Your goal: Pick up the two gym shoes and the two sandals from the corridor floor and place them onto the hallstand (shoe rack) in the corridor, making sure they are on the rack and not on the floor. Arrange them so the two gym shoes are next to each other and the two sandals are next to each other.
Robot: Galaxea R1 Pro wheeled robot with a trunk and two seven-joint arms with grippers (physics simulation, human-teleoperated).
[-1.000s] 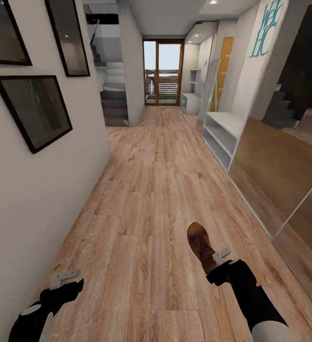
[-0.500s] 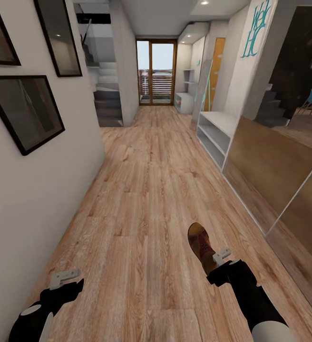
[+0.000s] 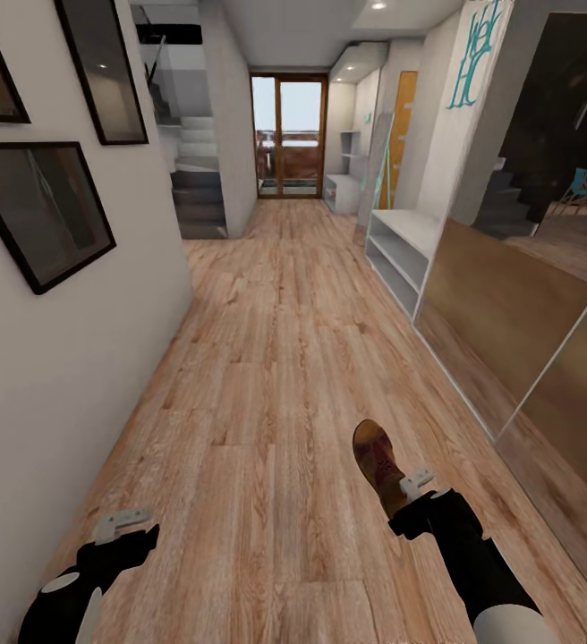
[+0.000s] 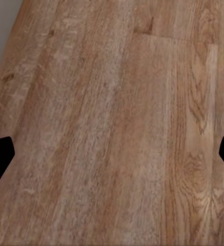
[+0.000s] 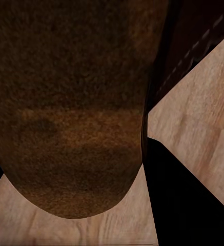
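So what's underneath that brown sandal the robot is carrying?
Under the sandal, held in the right gripper, there is wood floor. The patch of boards directly beneath it is hidden by the sandal itself.

Corridor floor [image 3: 267, 358]: light brown wood-grain planks, matt, visible knots. Sandal [image 3: 378, 465]: brown leather look, grainy matt sole up close [image 5: 65, 128]. Low shelf unit [image 3: 405, 250]: smooth pale painted finish. Wall panels [image 3: 508, 313]: glossy, reflective. Picture frames [image 3: 43, 215]: black, glass sheen.
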